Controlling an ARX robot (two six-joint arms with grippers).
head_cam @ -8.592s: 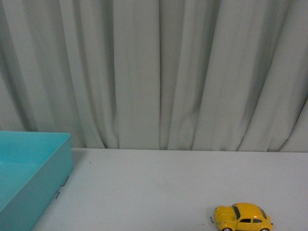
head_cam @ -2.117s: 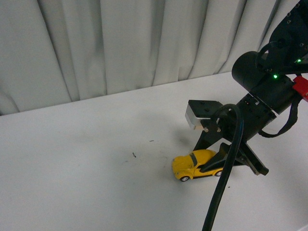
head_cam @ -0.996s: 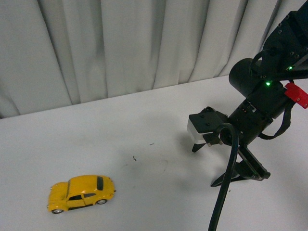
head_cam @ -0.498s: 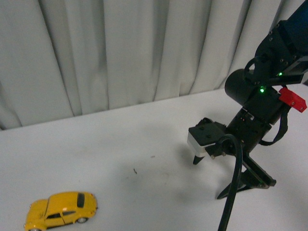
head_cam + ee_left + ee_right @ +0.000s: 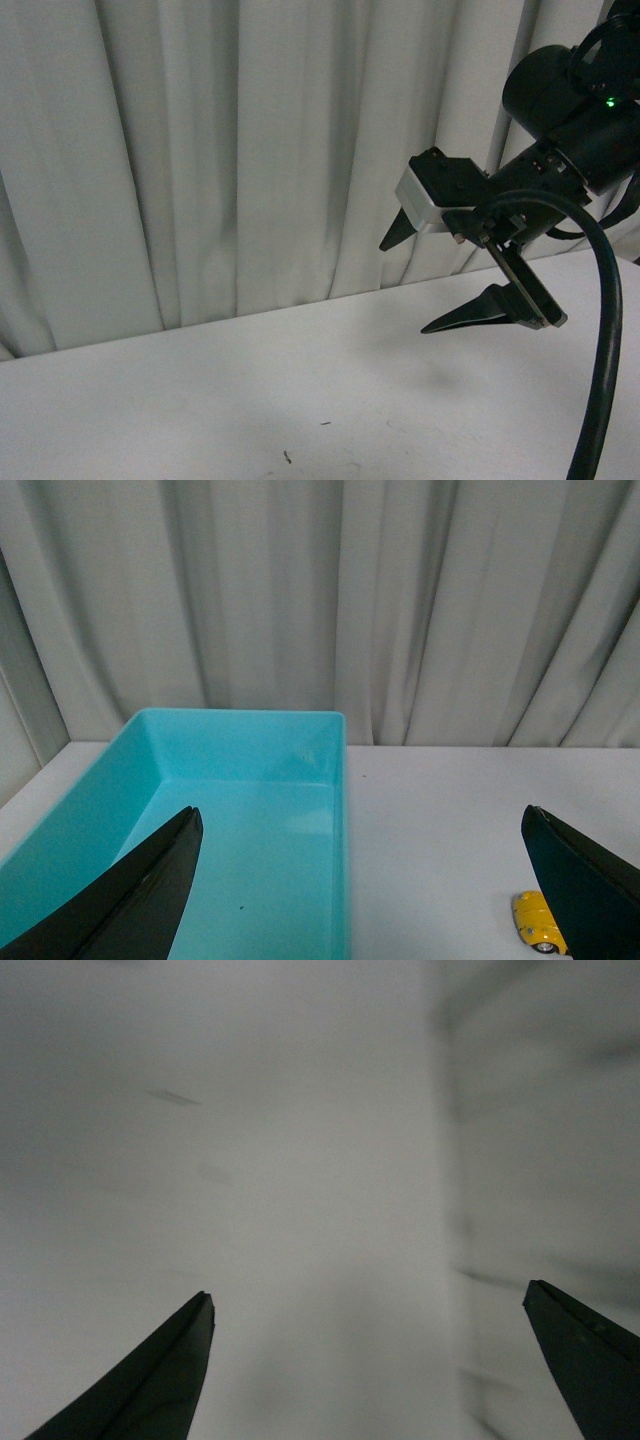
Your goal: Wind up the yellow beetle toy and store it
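The yellow beetle toy (image 5: 533, 920) shows only in the left wrist view, standing on the white table to the side of the teal bin (image 5: 341, 780) and partly covered by one finger. It is out of the front view. My left gripper (image 5: 361, 812) is open and holds nothing, hovering over the bin's near wall. My right gripper (image 5: 402, 290) hangs open and empty, high above the table at the right. The right wrist view is blurred; there the right gripper (image 5: 368, 1290) has only pale surface between its fingers.
A grey-white curtain (image 5: 230, 150) hangs along the back edge of the white table (image 5: 200, 400). A thick black cable (image 5: 603, 340) loops down from the right arm. The teal bin holds nothing that shows.
The beetle toy left the right gripper and rolled leftward across the table until it passed out of the front view. The right gripper has risen well above the table, staying open.
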